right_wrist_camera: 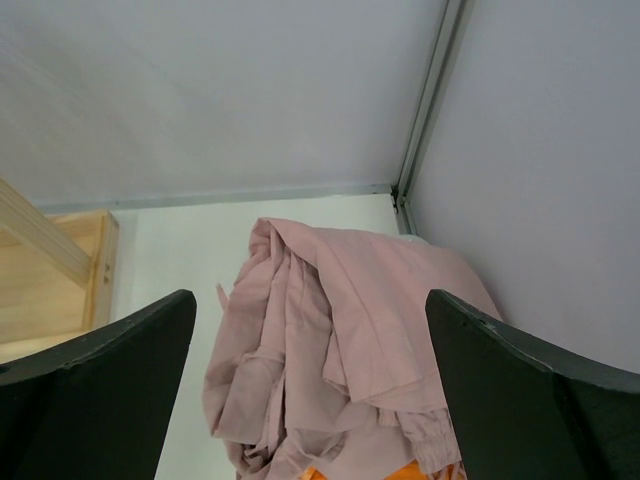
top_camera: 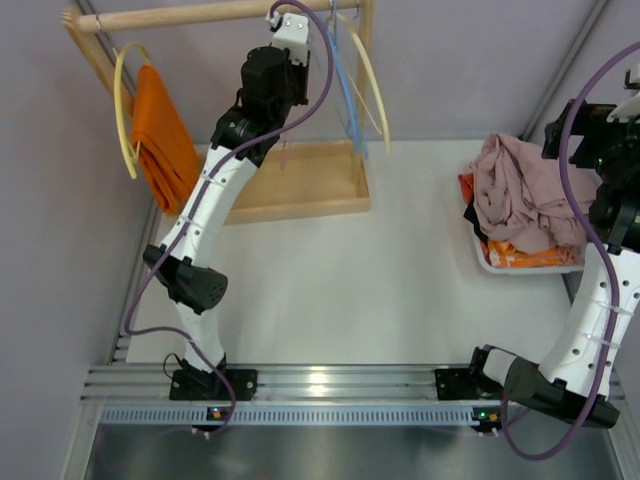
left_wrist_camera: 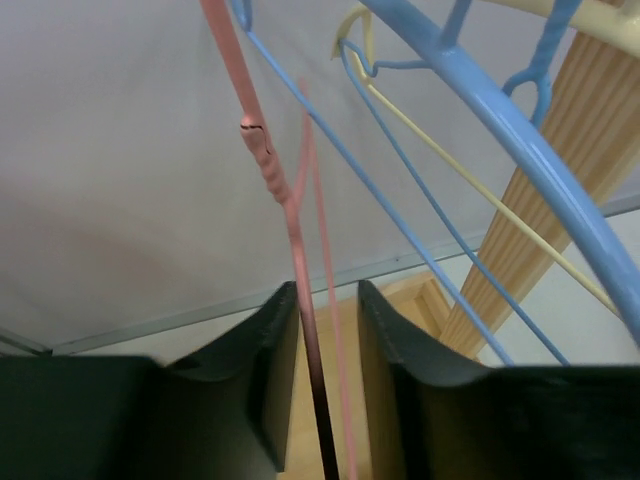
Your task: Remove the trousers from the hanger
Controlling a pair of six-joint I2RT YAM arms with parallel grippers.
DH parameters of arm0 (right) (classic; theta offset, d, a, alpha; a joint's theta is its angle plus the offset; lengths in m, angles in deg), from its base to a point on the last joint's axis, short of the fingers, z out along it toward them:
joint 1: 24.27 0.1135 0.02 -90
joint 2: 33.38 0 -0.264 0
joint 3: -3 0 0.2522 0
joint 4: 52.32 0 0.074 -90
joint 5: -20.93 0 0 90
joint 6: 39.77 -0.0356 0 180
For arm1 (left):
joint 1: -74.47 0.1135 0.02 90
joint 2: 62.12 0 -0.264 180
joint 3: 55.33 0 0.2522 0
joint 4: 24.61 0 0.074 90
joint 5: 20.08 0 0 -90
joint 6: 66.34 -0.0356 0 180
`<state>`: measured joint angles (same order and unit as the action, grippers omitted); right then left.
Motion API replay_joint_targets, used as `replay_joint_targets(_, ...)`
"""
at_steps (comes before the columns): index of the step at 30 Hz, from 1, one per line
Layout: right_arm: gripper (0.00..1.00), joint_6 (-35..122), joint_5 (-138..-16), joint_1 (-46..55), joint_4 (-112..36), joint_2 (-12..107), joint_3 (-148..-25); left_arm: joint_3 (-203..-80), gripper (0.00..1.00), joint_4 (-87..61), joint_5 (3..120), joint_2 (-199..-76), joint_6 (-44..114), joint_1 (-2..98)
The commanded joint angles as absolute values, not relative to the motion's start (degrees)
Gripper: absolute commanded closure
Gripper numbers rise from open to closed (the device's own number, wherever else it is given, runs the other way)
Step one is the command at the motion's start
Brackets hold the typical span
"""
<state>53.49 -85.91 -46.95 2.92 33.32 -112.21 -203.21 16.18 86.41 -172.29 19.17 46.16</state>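
Pink trousers heaped in tray.

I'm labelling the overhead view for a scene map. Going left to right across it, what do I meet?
yellow hanger → orange trousers draped on it → left end effector → blue hanger → cream hanger → pink trousers, heaped in the white basket

I count trousers, two: orange trousers, pink trousers. Hangers, four: left yellow hanger, right yellow hanger, blue hanger, pink hanger. Wooden rack, one. White tray, one.
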Motion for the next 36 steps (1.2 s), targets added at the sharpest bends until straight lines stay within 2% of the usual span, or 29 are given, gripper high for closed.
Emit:
replay_joint_targets(1,0.01,52.60,-87.53,-47.92,2.58,31.75,-113.51,-201.98,0.61,14.82,88.11,-167.26,18.12,45.73)
replay_joint_targets(4,0.01,52.42,-88.14,-47.83,1.96,31.40,-112.54,-199.00,0.49,14.99,88.46,-164.35,18.39,45.73)
replay_joint_targets(8,0.01,51.99,-89.37,-47.83,1.70,31.22,-111.49,-192.34,0.38,14.99,89.52,-157.25,18.13,45.73)
replay_joint_targets(15,0.01,50.76,-91.22,-47.83,0.12,31.04,-108.94,-182.74,0.25,18.15,85.23,-144.24,21.46,45.91)
replay_joint_targets(19,0.01,48.75,-92.71,-47.83,-0.68,31.22,-107.36,-180.54,0.21,20.88,81.27,-138.96,24.44,48.53)
replay_joint_targets(22,0.01,48.03,-93.77,-47.83,-1.11,31.22,-106.04,-180.18,0.20,22.72,77.05,-136.32,29.89,55.82)
replay_joint_targets(32,0.01,45.39,-96.14,-47.83,-2.70,32.27,-103.75,-178.43,0.21,24.84,64.30,-129.90,44.93,87.27)
replay_joint_targets(36,0.01,45.39,-96.50,-47.83,-2.61,32.28,-103.75,-178.51,0.21,25.62,66.40,-128.22,43.79,89.15)
